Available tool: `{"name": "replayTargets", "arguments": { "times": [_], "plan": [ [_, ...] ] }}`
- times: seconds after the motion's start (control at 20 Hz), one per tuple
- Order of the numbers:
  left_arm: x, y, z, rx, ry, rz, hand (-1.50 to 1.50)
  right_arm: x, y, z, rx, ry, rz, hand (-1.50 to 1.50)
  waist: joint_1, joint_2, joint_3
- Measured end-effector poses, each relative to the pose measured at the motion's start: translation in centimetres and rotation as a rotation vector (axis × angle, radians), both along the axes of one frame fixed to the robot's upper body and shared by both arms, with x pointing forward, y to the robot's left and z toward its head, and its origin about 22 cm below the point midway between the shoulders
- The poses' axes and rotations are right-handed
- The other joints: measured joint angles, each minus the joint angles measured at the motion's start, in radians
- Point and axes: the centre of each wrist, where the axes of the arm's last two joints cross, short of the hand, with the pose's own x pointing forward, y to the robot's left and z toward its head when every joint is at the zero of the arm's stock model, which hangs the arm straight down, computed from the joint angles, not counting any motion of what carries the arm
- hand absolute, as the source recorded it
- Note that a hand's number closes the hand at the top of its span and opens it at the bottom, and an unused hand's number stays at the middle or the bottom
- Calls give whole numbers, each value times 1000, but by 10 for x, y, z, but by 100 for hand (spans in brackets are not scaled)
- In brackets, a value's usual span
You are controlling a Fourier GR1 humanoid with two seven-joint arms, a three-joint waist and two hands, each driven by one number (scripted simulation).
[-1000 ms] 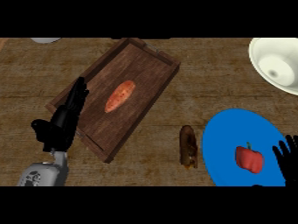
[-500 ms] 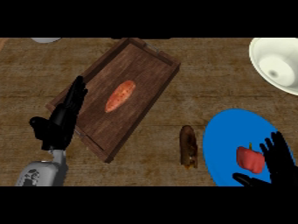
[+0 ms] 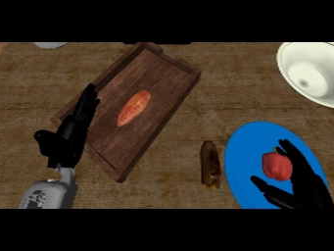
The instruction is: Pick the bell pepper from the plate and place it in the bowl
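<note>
1. Status. The pepper (image 3: 275, 165) lies on the plate (image 3: 243, 147), at the table's near right. My right hand (image 3: 308, 188) is over the plate. Its fingers (image 3: 297, 158) are straight, spread wide, and hold nothing. They run along the pepper's right side, and the thumb lies below and left of it. Whether they touch it I cannot tell.

2. Step in hand, as I judge it: the grasp.
- Settle the palm so that the pepper sits squarely between thumb and fingers.
- Curl round the body, not the stalk.
- Lift straight up and clear the plate before travelling to the bowl (image 3: 294, 66), well apart at the far right.

3. My left hand (image 3: 66, 139) rests open beside the tray (image 3: 166, 73) and has no part in this step.
</note>
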Motion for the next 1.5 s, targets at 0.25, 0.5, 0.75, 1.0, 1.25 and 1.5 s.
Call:
{"name": "replayTargets", "arguments": {
  "times": [0.25, 0.5, 0.75, 1.0, 1.25, 1.5],
  "plan": [
    [-3, -5, -3, -6, 0, -2, 0, 2, 6, -6, -105, -52, 97, 150, 2, 2, 3],
    [-5, 0, -2, -7, -1, 1, 0, 9, 13, -8, -109, -87, 160, 150, 4, 4, 7],
    [-5, -4, -3, -1, 1, -17, 0, 24, -20, 23, -314, -150, 581, 150, 25, 5, 9],
    [-4, -2, 0, -4, -1, -12, 0, 35, -63, 64, -436, -259, 937, 150, 19, 4, 11],
    [-3, 4, -4, -1, -2, 0, 0, 37, -104, 95, -427, -452, 985, 150, 1, 4, 12],
    [-7, 5, -8, 1, 1, 19, 0, 30, -127, 138, -497, -631, 899, 150, -11, 2, 11]
  ]
}}
